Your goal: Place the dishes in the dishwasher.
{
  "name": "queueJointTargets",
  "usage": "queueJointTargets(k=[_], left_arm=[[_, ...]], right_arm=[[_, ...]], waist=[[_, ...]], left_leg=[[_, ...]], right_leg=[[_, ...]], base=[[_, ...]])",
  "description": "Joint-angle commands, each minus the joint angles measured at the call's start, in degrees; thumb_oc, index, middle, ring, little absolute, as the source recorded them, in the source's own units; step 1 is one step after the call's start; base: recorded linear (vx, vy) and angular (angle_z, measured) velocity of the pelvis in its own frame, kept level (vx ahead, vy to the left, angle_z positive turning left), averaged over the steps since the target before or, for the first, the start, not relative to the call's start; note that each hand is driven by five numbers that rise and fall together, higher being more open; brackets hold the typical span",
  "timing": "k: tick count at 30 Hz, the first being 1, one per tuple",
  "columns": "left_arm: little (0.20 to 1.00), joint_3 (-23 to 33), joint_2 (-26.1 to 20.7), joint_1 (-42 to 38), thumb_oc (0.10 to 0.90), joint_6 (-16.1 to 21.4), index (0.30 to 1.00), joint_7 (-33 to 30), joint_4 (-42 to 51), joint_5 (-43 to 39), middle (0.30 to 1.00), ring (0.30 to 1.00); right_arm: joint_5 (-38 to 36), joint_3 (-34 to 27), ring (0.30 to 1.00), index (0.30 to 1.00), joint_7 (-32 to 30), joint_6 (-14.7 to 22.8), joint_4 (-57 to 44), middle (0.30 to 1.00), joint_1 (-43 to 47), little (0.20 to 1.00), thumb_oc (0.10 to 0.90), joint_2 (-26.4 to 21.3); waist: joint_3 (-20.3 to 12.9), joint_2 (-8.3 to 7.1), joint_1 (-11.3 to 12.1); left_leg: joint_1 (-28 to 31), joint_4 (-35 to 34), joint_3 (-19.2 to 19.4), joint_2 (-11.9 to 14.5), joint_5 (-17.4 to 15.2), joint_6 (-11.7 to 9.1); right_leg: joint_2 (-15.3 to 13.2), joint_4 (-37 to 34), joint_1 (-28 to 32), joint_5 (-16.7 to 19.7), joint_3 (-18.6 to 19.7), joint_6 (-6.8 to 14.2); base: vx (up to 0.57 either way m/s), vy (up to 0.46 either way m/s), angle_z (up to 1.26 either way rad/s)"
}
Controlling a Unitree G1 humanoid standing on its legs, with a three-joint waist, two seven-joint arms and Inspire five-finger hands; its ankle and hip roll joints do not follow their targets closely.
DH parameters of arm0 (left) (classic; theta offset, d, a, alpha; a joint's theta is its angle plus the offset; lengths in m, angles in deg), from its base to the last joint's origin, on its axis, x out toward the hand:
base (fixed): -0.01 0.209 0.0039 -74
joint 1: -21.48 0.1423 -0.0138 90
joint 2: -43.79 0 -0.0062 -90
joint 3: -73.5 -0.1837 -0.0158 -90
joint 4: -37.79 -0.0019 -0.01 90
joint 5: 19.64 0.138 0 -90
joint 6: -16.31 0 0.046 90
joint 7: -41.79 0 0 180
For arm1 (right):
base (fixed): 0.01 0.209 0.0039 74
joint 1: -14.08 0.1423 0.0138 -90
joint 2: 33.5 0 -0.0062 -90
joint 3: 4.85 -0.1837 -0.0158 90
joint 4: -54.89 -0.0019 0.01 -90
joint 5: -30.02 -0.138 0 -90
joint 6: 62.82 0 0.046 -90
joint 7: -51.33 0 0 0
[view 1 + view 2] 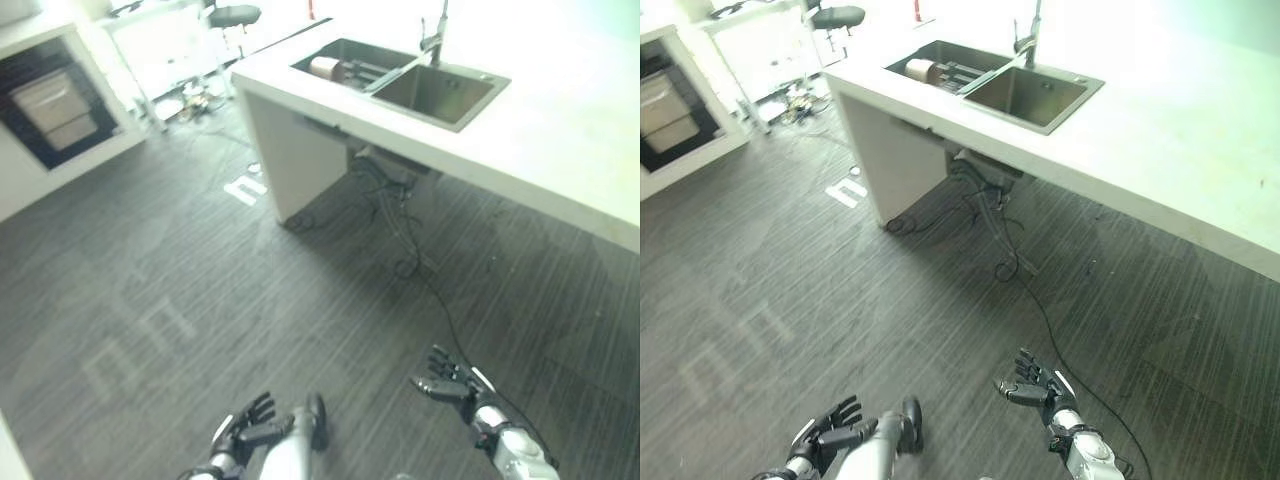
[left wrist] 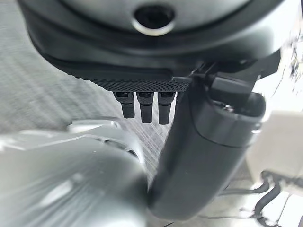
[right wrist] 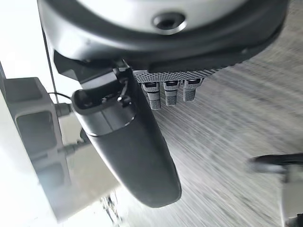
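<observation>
The left hand point(image 1: 243, 428) and right hand point(image 1: 447, 380) are held low at the bottom of the frame, fingers relaxed, nothing grasped. The dishes, seen as a cup point(image 1: 326, 69) beside a rack, sit in the sink point(image 1: 440, 92) at upper centre. The approach step is judged pending; advancing to the counter point(image 1: 560, 130) is required.

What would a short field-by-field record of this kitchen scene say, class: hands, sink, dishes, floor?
left hand: open, empty, low over the floor
right hand: open, empty, low over the floor
sink: double basin set in the white counter, with a tap
dishes: a round brownish item in the far basin; kind unclear
floor: dark, striped, cables under the counter
</observation>
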Motion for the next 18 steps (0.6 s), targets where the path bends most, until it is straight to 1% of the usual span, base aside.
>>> queueJointTargets(k=[1, 2, 3, 4, 5, 6, 7, 8, 9, 10, 11, 12, 13, 14, 15, 16, 17, 18], left_arm=[[0.900, -0.50, 0.15, -0.09, 0.800, 4.03, 0.900, -0.04, 4.11, 2.94, 0.900, 0.900], [0.900, -0.41, 0.16, -0.27, 0.800, 4.06, 0.900, -0.34, 3.69, 3.63, 0.900, 0.900], [0.900, -0.46, 0.22, -0.66, 0.800, 3.80, 0.900, -0.94, 3.44, 3.76, 0.900, 0.900], [0.900, -0.84, -0.04, -1.58, 0.800, 3.18, 0.900, -1.21, 3.08, 4.36, 0.900, 0.900], [0.900, -1.59, -0.58, -2.56, 0.800, 2.78, 0.900, -1.69, 2.76, 5.70, 0.900, 0.900], [0.900, -1.91, -1.56, -3.36, 0.800, 2.57, 0.900, -2.05, 2.07, 6.68, 0.900, 0.900], [0.900, -1.92, -1.86, -3.51, 0.800, 2.61, 0.900, -2.14, 1.80, 6.63, 0.900, 0.900], [0.900, -1.93, -2.31, -3.84, 0.800, 2.93, 0.900, -2.66, 1.27, 6.08, 0.900, 0.900], [0.900, -2.05, -2.55, -4.08, 0.800, 3.20, 0.900, -2.91, 1.06, 5.23, 0.900, 0.900], [0.900, -2.15, -2.83, -4.24, 0.800, 3.58, 0.900, -2.88, 0.93, 4.22, 0.900, 0.900], [0.900, -2.00, -3.00, -4.20, 0.800, 3.89, 0.900, -2.70, 1.03, 3.53, 0.900, 0.900], [0.900, -1.84, -3.37, -4.13, 0.800, 3.69, 0.900, -2.41, 1.91, 3.18, 0.900, 0.900], [0.900, -1.49, -3.96, -3.82, 0.800, 2.62, 0.900, -2.06, 3.81, 3.30, 0.900, 0.900], [0.900, -1.44, -4.14, -3.66, 0.800, 2.33, 0.900, -2.05, 4.43, 3.40, 0.900, 0.900], [0.900, -1.53, -4.31, -3.39, 0.800, 2.20, 0.900, -2.08, 4.82, 3.36, 0.900, 0.900], [0.900, -1.51, -4.26, -3.08, 0.800, 2.39, 0.900, -2.00, 4.81, 3.62, 0.900, 0.900], [0.900, -1.52, -4.21, -2.59, 0.800, 2.58, 0.900, -1.99, 4.80, 4.13, 0.900, 0.900], [0.900, -1.49, -4.15, -2.50, 0.800, 2.55, 0.900, -2.05, 4.46, 4.82, 0.900, 0.900]], right_arm=[[-0.13, -2.37, 0.900, 0.900, -0.22, 5.16, -3.49, 0.900, 1.00, 0.900, 0.800, -2.43], [-0.46, -2.50, 0.900, 0.900, -0.38, 4.71, -3.09, 0.900, 1.09, 0.900, 0.800, -2.24], [-0.61, -2.54, 0.900, 0.900, -0.24, 4.33, -2.78, 0.900, 1.13, 0.900, 0.800, -1.99], [-0.29, -2.88, 0.900, 0.900, -0.40, 3.89, -2.35, 0.900, 0.75, 0.900, 0.800, -1.59], [1.14, -3.41, 0.900, 0.900, -0.16, 4.02, -1.89, 0.900, -0.10, 0.900, 0.800, -0.87], [1.81, -3.81, 0.900, 0.900, 0.36, 5.24, -1.11, 0.900, -1.06, 0.900, 0.800, -0.14], [1.70, -3.59, 0.900, 0.900, 0.30, 5.12, -1.25, 0.900, -1.17, 0.900, 0.800, -0.01], [1.79, -3.15, 0.900, 0.900, 0.71, 5.26, -0.92, 0.900, -1.09, 0.900, 0.800, -0.01], [1.99, -2.85, 0.900, 0.900, 1.06, 5.43, -0.60, 0.900, -0.90, 0.900, 0.800, -0.14], [2.22, -2.57, 0.900, 0.900, 1.35, 5.54, -0.29, 0.900, -0.69, 0.900, 0.800, -0.28], [2.47, -2.19, 0.900, 0.900, 1.29, 5.50, -0.16, 0.900, -0.45, 0.900, 0.800, -0.37], [2.50, -2.05, 0.900, 0.900, 0.64, 5.22, -0.74, 0.900, -0.43, 0.900, 0.800, -0.43], [1.96, -2.21, 0.900, 0.900, 0.27, 4.87, -1.02, 0.900, -0.51, 0.900, 0.800, -0.65], [1.71, -2.30, 0.900, 0.900, 0.49, 4.87, -0.81, 0.900, -0.44, 0.900, 0.800, -0.91], [1.60, -2.43, 0.900, 0.900, 0.99, 4.87, -0.61, 0.900, -0.42, 0.900, 0.800, -1.31], [1.69, -2.58, 0.900, 0.900, 1.36, 4.92, -0.53, 0.900, -0.61, 0.900, 0.800, -1.51], [2.26, -2.95, 0.900, 0.900, 1.59, 4.78, -0.81, 0.900, -1.10, 0.900, 0.800, -1.35], [2.75, -3.32, 0.900, 0.900, 1.50, 4.18, -0.79, 0.900, -1.29, 0.900, 0.800, -1.33]], waist=[[-0.90, 1.44, 2.09], [-1.04, 1.37, 2.15], [-1.08, 1.63, 2.04], [-1.51, 2.18, 1.54], [-1.84, 2.44, 0.99], [-1.87, 1.94, 0.21], [-1.74, 2.28, 0.10], [-1.45, 3.15, -0.11], [-1.22, 3.54, -0.50], [-0.94, 3.73, -1.06], [-0.57, 3.78, -1.88], [-0.27, 4.05, -2.81], [0.04, 3.01, -3.46], [0.13, 2.24, -3.84], [0.24, 1.30, -4.44], [0.22, 0.53, -5.14], [0.03, 0.37, -5.99], [-0.08, 0.56, -6.16]], left_leg=[[9.71, 12.10, -0.70, 2.54, -1.23, -3.40], [10.79, 12.10, -1.37, 1.27, -2.04, -2.73], [11.84, 12.10, -2.13, 0.49, -3.02, -2.15], [13.61, 12.10, -1.29, 0.03, -4.52, -0.93], [15.35, 12.10, -1.29, -1.71, -6.10, 1.32], [18.27, 12.10, -1.70, -5.07, -9.12, 4.10], [19.13, 12.10, -1.73, -5.53, -9.78, 4.94], [20.78, 12.10, -1.47, -5.62, -11.28, 6.08], [21.63, 12.10, -1.45, -5.50, -12.05, 6.30], [22.31, 12.10, -1.66, -5.42, -12.56, 6.27], [23.09, 12.10, -2.16, -5.51, -13.19, 6.24], [22.58, 12.10, -2.84, -5.05, -12.35, 5.84], [22.87, 12.10, -3.89, -5.91, -12.76, 4.79], [23.30, 12.10, -4.32, -6.55, -13.33, 4.31], [23.93, 12.10, -4.80, -7.63, -14.38, 3.98], [24.72, 12.10, -5.58, -8.92, -15.74, 4.31], [25.40, 12.10, -5.93, -9.21, -17.06, 4.43], [25.94, 12.10, -5.76, -8.86, -17.58, 4.35]], right_leg=[[-6.07, 5.50, -8.17, 4.66, -2.07, 4.17], [-6.30, 5.50, -7.50, 4.71, -1.66, 4.60], [-6.15, 5.50, -6.55, 5.23, -1.69, 4.68], [-6.09, 5.50, -3.78, 7.82, -2.78, 4.76], [-7.26, 12.11, -3.70, 10.88, -2.86, 5.53], [-9.83, 24.83, -7.30, 14.82, -0.92, 7.22], [-10.68, 30.07, -9.04, 16.43, -1.04, 7.53], [-12.13, 37.02, -13.79, 17.99, -0.67, 7.38], [-11.68, 38.02, -16.30, 17.40, -0.72, 6.98], [-10.30, 37.17, -18.11, 16.17, -1.11, 6.61], [-8.20, 35.10, -20.65, 15.46, -1.54, 6.67], [-5.14, 28.41, -22.40, 16.45, -3.28, 5.56], [-2.56, 16.93, -22.12, 17.42, -3.94, 5.80], [-1.86, 9.53, -22.18, 19.35, -4.42, 6.28], [-2.04, 5.50, -24.14, 20.72, -4.54, 6.97], [-3.06, 5.50, -27.42, 23.16, -3.84, 8.38], [-3.74, 5.50, -29.75, 24.41, -3.68, 8.73], [-3.59, 5.50, -29.28, 23.11, -3.76, 8.19]], base=[[0.42, 0.420, -0.58], [0.41, 0.406, -0.46], [0.39, 0.361, -0.44], [0.47, 0.451, -0.50], [0.65, 0.606, -0.08], [0.52, 0.528, 0.38], [0.41, 0.484, 0.64], [0.16, 0.286, 0.54], [0.17, 0.216, 0.07], [0.14, 0.066, -0.16], [0.10, -0.042, -0.31], [0.18, -0.151, 0.03], [0.21, -0.204, 0.62], [0.31, -0.192, 0.83], [0.27, -0.124, 0.59], [0.30, -0.111, 0.14], [0.32, -0.119, -0.08], [0.31, -0.134, 0.22]])
